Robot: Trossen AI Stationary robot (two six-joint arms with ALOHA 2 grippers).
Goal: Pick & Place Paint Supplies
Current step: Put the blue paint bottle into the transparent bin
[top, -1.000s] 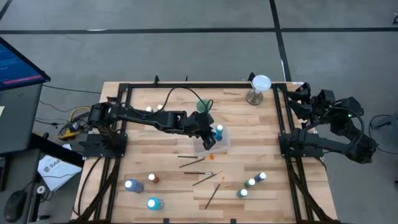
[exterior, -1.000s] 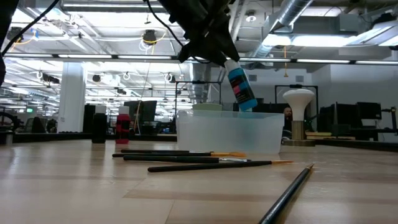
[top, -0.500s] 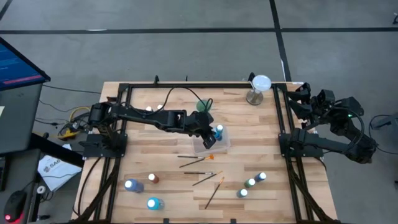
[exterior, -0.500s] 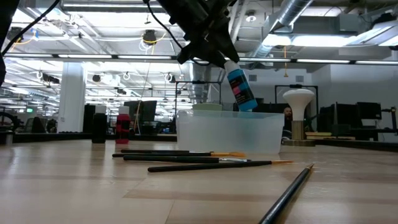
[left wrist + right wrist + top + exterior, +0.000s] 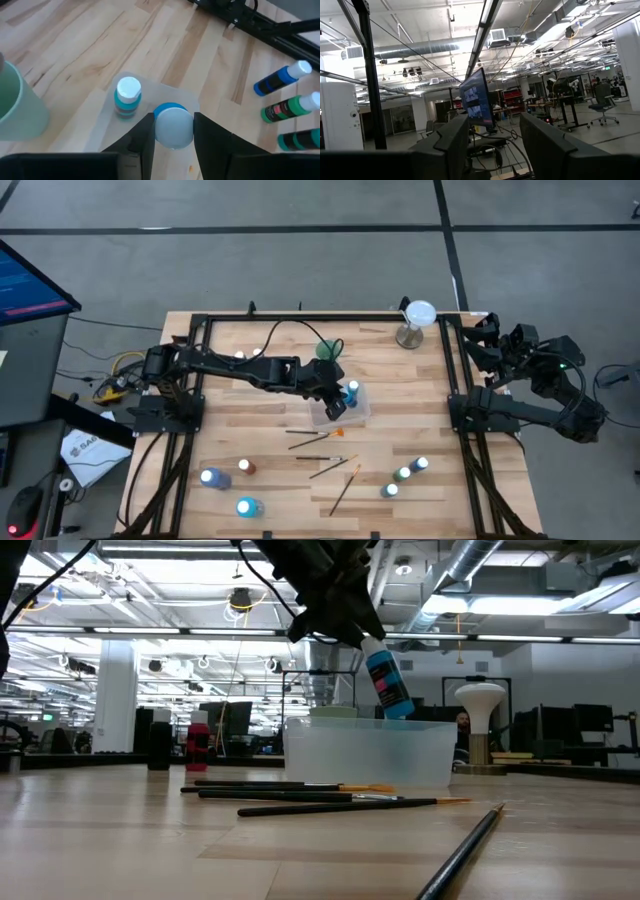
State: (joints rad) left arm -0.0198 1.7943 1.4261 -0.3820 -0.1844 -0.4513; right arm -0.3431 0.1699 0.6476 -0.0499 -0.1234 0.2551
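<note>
My left gripper (image 5: 335, 406) hangs over the clear plastic tray (image 5: 358, 414), shut on a blue paint bottle (image 5: 387, 682) with a white cap. The bottle's lower end is at about the height of the tray's rim (image 5: 365, 723). Another blue white-capped bottle (image 5: 127, 96) stands upright in the tray, also in the high view (image 5: 352, 389). Several thin paintbrushes (image 5: 318, 435) lie on the wood in front of the tray. My right gripper (image 5: 488, 348) waits open beyond the table's right edge. My left gripper pinches the bottle's white cap (image 5: 173, 131) between its two fingers, coming from above. The bottle hangs below the fingers, tilted, its bottom (image 5: 398, 710) swung toward the table's right, clear of the tray floor.
A pale green cup (image 5: 327, 350) stands just behind the tray, and a white stand (image 5: 415, 320) at the far right. Loose bottles stand at the near left (image 5: 212, 477) and at the near right (image 5: 404, 473). A brush (image 5: 465, 850) lies close to the low camera.
</note>
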